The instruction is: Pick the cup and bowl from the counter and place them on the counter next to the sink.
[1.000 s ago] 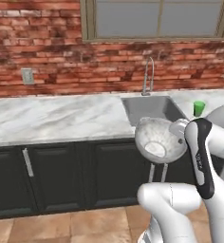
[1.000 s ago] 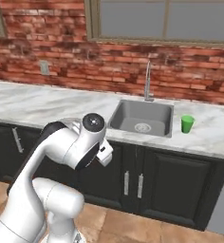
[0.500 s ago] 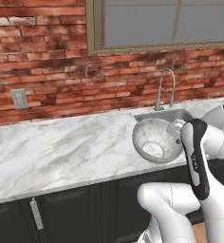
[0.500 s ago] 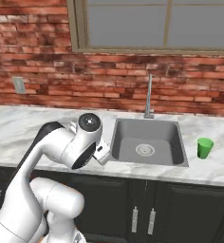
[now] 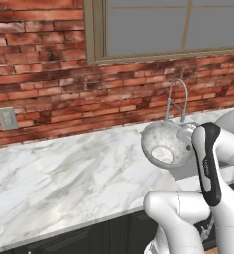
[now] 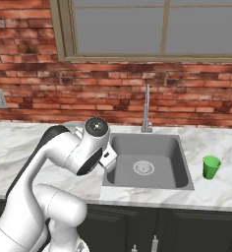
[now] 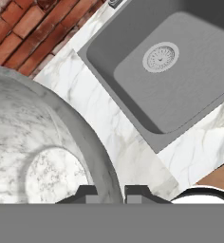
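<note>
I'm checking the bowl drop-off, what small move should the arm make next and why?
Probably lower the bowl onto the marble counter just left of the sink. The tool pinches the bowl's rim, holding it tilted above that strip, and the cup already stands right of the basin.

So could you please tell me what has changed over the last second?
The base has driven closer to the counter and sink, so the whole view has shifted. The gripper stays shut on the bowl, carried above the counter left of the sink. The cup stands as before, right of the sink.

Two base views flanking the arm, both facing the sink (image 6: 147,165), close hand view looking down on it.
</note>
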